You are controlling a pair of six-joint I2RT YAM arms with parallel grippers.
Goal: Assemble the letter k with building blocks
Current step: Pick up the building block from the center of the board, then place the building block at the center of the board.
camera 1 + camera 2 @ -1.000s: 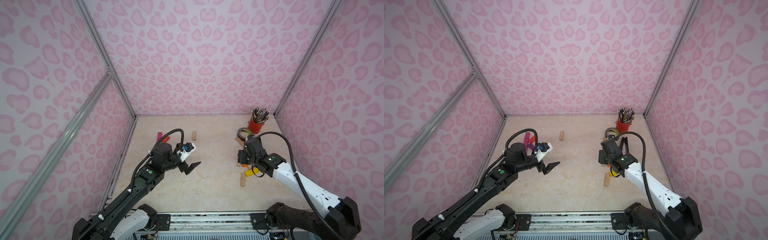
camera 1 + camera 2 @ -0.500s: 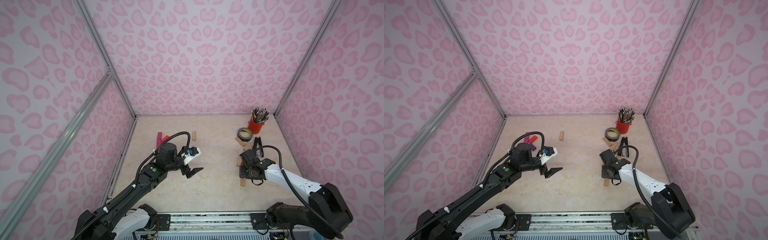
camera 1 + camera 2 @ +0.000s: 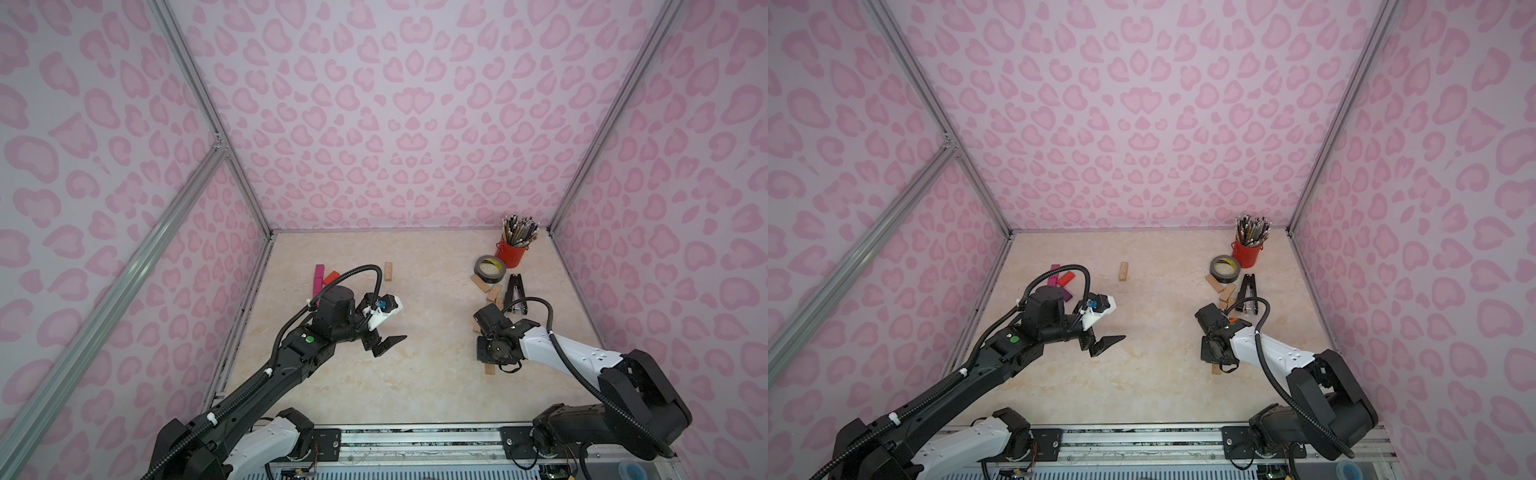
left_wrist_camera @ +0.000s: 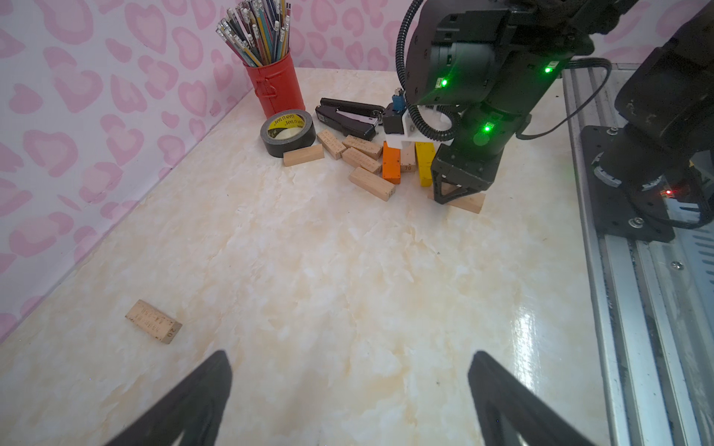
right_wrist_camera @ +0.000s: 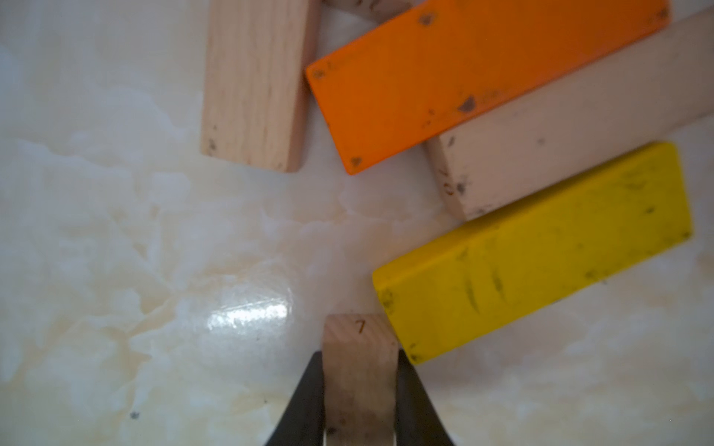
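Two black fingers of your right gripper (image 5: pixel 358 361) are pressed on both sides of a plain wood block (image 5: pixel 360 332) marked 7, which lies on the table (image 4: pixel 309 270) just beside the yellow block (image 5: pixel 541 251), near the orange block (image 5: pixel 463 69). Your left gripper (image 4: pixel 349 353) hangs above bare table with its fingers wide apart and holds nothing. In a top view, one wood block (image 3: pixel 388 271) lies alone at the far side, near the magenta block (image 3: pixel 318 280).

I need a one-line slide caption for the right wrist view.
Right gripper, jaws shut on a light-wood rectangular block marked 7, near a yellow wooden block and an orange wooden block.
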